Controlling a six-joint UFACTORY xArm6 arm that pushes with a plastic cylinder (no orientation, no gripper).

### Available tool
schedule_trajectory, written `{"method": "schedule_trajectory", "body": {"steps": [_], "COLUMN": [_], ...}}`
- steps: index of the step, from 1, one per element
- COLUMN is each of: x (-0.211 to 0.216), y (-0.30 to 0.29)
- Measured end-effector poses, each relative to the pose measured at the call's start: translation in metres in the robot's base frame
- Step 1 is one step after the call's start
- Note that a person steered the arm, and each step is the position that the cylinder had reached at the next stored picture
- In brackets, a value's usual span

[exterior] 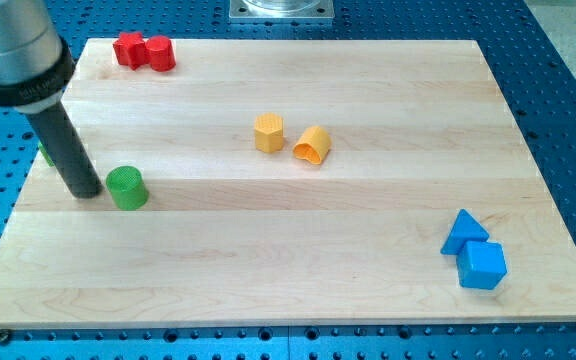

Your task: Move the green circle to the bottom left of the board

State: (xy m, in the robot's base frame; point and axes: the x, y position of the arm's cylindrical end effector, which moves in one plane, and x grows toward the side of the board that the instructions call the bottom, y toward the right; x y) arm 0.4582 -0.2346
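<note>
The green circle [126, 187], a short green cylinder, stands on the wooden board [288, 270] at the view's left, about mid-height. My tip [86, 191] rests on the board just to the left of the green circle, very close to it or touching it. A sliver of another green block [45, 152] shows behind the rod at the board's left edge; its shape is hidden.
Two red blocks [144, 51] sit together at the top left. A yellow hexagon [268, 132] and a yellow arch-like block [312, 146] lie near the centre. A blue triangle [463, 233] and blue cube [482, 265] sit at the bottom right.
</note>
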Motion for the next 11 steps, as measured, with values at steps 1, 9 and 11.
{"method": "schedule_trajectory", "body": {"steps": [1, 9, 11], "x": [-0.026, 0.140, -0.011], "y": [0.031, 0.042, 0.040]}}
